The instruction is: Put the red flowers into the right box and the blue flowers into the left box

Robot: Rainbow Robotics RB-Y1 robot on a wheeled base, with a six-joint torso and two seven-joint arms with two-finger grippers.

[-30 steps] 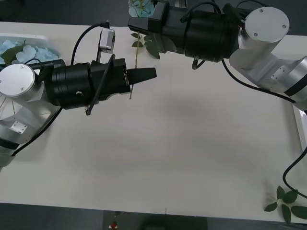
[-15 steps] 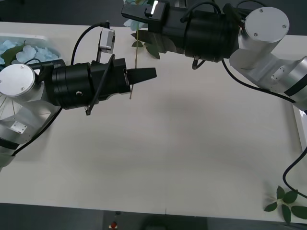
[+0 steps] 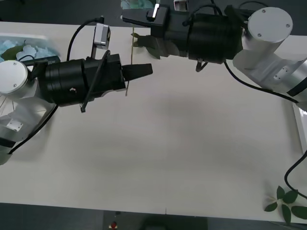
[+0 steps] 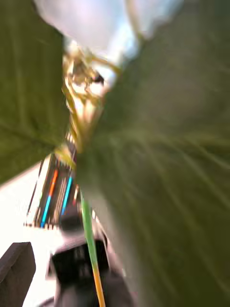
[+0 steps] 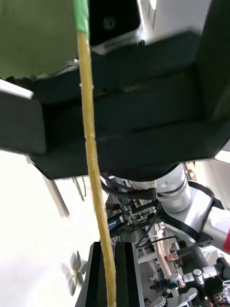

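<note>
The black two-finger left gripper (image 3: 144,70) is clamped on the thin yellow-green stem of a pale-blue fluffy artificial flower (image 3: 130,56), which runs straight up out of its closed jaws to broad dark green leaves and the bloom. There the black right gripper (image 3: 134,20) is beside the same flower near its head, jaws apart. The shallow white ribbed plastic left box (image 3: 47,39), behind the left gripper, holds more blue clusters.

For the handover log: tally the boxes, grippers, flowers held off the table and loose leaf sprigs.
Boxes: 2, left box and right box
Grippers: 2, left gripper and right gripper
Held flowers: 1, a blue flower
Loose leaf sprigs: 2, leaf sprigs
Total: 7
</note>
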